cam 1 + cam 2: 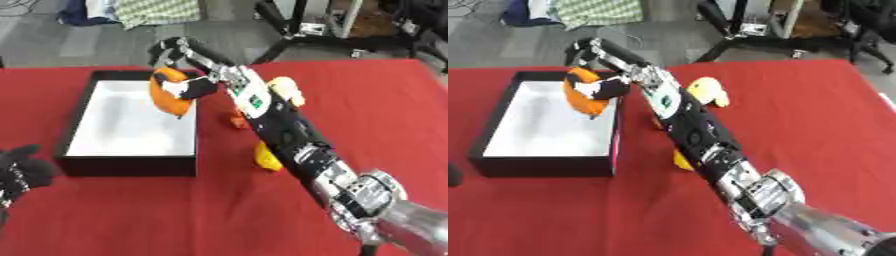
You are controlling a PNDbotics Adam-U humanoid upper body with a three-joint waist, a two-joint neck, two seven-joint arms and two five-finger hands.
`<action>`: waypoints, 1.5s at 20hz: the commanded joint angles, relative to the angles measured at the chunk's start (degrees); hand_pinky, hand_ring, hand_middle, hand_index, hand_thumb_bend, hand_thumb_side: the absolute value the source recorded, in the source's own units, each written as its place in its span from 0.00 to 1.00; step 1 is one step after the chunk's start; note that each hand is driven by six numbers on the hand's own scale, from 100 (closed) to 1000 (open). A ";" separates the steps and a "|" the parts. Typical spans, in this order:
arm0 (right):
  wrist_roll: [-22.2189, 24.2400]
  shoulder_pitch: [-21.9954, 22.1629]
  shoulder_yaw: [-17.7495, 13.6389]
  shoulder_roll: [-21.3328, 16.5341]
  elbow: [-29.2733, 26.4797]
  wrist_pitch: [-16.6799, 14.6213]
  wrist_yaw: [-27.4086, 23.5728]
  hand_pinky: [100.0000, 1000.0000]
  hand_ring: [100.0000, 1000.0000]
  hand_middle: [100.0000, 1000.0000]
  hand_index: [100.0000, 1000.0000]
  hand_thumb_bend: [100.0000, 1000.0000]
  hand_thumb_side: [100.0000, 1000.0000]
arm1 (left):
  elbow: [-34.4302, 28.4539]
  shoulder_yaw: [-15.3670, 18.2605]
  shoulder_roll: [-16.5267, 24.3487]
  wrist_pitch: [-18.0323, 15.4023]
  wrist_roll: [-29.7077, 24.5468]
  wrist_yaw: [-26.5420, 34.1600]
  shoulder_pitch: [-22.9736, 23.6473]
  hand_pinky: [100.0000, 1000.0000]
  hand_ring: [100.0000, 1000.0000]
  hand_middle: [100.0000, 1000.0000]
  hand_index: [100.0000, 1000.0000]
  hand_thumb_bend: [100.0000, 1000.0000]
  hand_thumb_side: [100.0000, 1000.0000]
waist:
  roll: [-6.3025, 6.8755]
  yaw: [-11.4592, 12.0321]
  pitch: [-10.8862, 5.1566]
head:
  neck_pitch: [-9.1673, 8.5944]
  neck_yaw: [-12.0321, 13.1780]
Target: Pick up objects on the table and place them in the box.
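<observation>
Red-covered table (pixel 367 110) seen from above, with a black box (pixel 79 165) lined in white standing toward its left side. Right hand (pixel 179 60) stretched forward on a long black-and-silver arm, fingers and thumb curled round an orange object (pixel 166 97). Orange object held above the box's white interior, near the far right corner and clear of the floor. Pale yellow object (pixel 706 90) lying on the cloth just right of the forearm, near the box's far end. Further yellow piece (pixel 267 157) and small orange piece (pixel 236 120) showing at the arm's left edge, between arm and box, mostly hidden. Left hand (pixel 22 172) resting at the lower left edge, dark fingers relaxed and pointing right, holding nothing.
</observation>
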 commanded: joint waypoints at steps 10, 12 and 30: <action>-5.73 -1.12 -0.11 0.02 1.46 0.86 8.48 1.00 0.93 0.80 0.85 0.00 0.37 | -0.99 -0.25 0.05 -0.09 -0.46 0.09 -0.97 0.67 0.60 0.54 0.79 0.00 1.00 | -0.55 -0.22 0.16 | -1.40 -1.18; -5.31 -1.15 0.06 0.05 1.34 0.58 7.62 1.00 0.96 0.86 0.90 0.00 0.42 | -0.99 -0.26 0.08 -0.08 -0.46 0.09 -0.94 0.67 0.60 0.54 0.79 0.00 1.00 | -0.54 -0.30 0.15 | -1.41 -1.15; -3.24 -0.72 0.72 -1.84 -1.46 3.73 -0.35 1.00 0.99 0.95 0.92 0.00 0.68 | -0.84 -0.02 0.36 0.00 -0.16 0.01 0.00 0.67 0.60 0.54 0.79 0.00 1.00 | -0.33 -2.00 -0.38 | -1.25 -1.07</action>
